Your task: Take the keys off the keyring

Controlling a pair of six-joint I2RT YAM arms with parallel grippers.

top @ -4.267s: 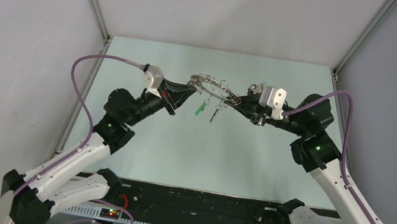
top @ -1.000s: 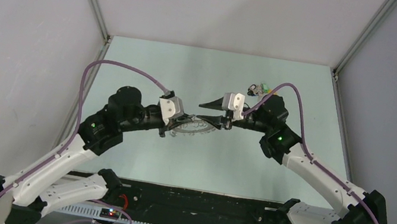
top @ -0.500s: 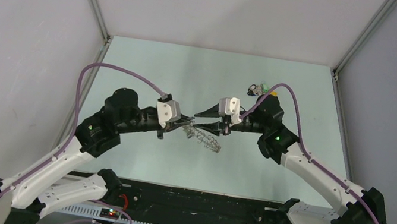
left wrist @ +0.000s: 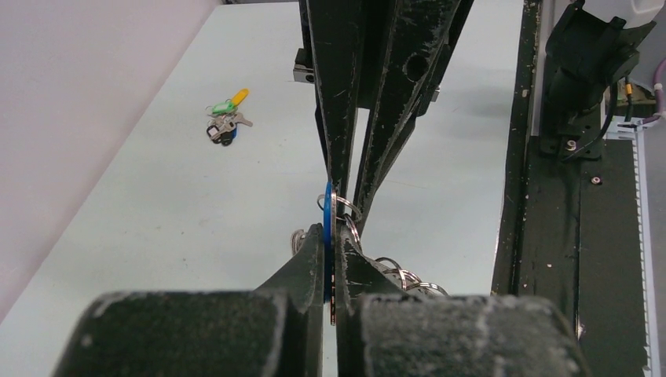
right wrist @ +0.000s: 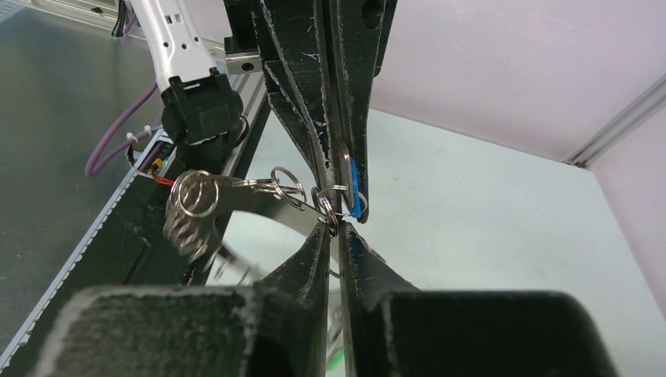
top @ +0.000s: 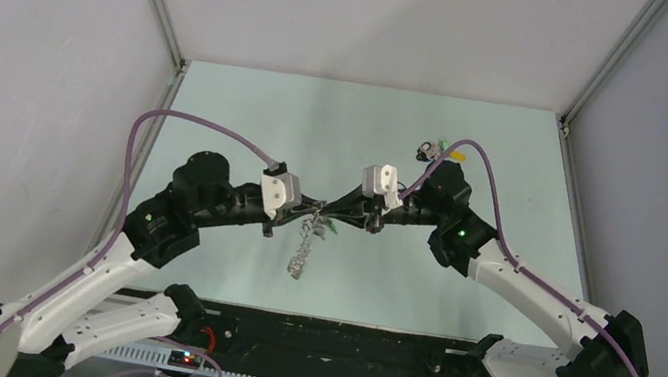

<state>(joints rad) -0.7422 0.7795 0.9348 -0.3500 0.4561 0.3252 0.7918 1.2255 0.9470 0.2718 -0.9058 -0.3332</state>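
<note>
The keyring [top: 308, 237] hangs in the air, tilted nearly edge-on: a thin silver ring fringed with small silver keys [top: 297, 266] that droop downward, with a blue-headed key [left wrist: 326, 224] at its top. A loose clump of coloured-headed keys [left wrist: 224, 126] lies well apart on the table [top: 252, 105].

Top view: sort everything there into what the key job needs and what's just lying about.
Job in hand:
keyring, dangling below the two hands
keys on it
blue-headed key, pinched in the left hand
right hand, tip to tip with the left

Lying about:
loose clump of keys on the table
</note>
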